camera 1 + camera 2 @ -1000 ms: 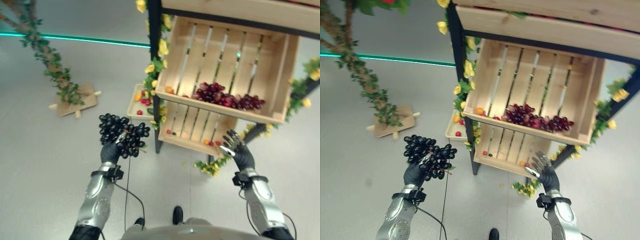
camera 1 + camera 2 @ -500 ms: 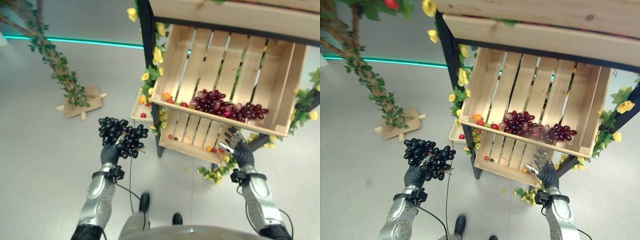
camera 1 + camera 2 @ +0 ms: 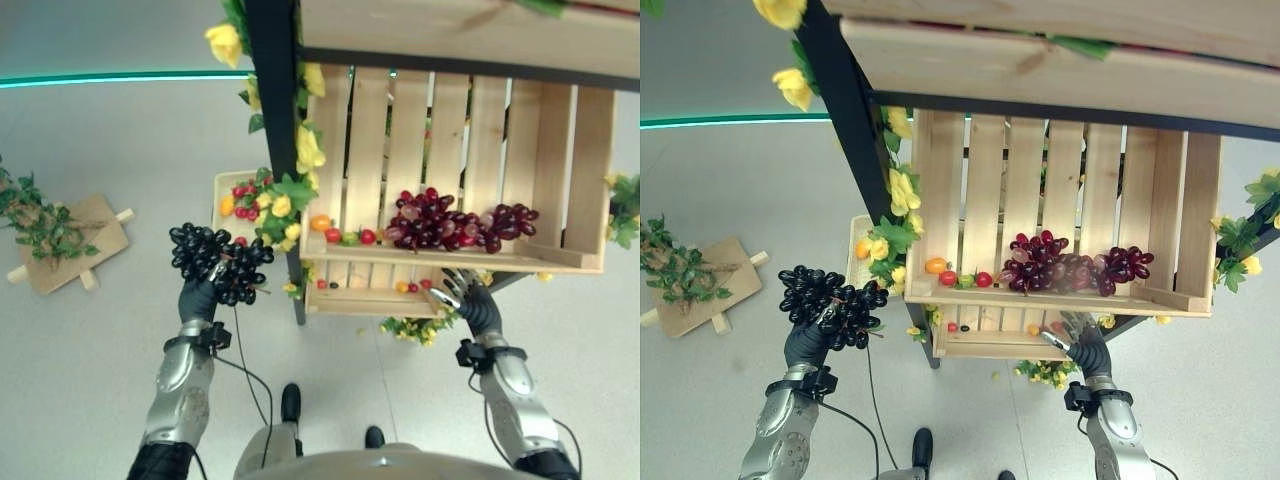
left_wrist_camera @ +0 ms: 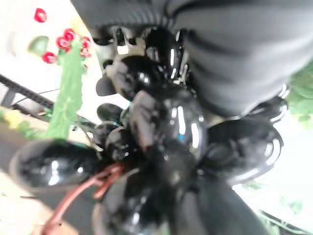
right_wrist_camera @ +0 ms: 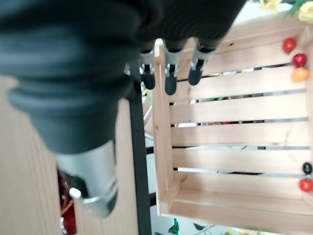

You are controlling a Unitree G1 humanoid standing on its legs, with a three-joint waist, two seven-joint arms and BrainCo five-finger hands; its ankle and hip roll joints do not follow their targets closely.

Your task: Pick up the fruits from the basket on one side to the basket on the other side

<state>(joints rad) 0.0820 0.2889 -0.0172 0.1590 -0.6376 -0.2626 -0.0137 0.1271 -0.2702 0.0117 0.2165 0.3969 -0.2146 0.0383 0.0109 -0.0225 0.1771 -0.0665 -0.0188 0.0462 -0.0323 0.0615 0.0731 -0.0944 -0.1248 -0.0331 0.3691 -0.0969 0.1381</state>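
- Left hand (image 3: 197, 298): fingers curled up around the underside of a bunch of glossy black grapes (image 3: 218, 262), held raised over open floor, left of the black upright post (image 3: 277, 150) of the wooden rack.
- Right hand (image 3: 470, 300): fingers relaxed and straight, holding nothing, just below the front lip of the tilted slatted wooden crate (image 3: 455, 257).
- Handling judgement: the bunch looks light but loose. The berries are smooth and shiny, likely slippery, and liable to detach or bruise if squeezed. The reddish-brown stem (image 4: 80, 193) showing in the left wrist view is the firmer purchase; cupping from beneath, as now, spreads the load.
- Crate contents: a bunch of dark red grapes (image 3: 455, 220) and small red and orange fruits (image 3: 340, 230) lie against the front lip.
- Lower slatted crate (image 3: 360, 298): a few small fruits inside.
- Clearance: the post, hung with yellow artificial flowers (image 3: 305, 150), stands between the held bunch and the crate opening. The shelf board (image 3: 1060, 70) overhead limits headroom.
- Open room: floor to the left is free as far as a leafy branch on a wooden base (image 3: 55, 235).
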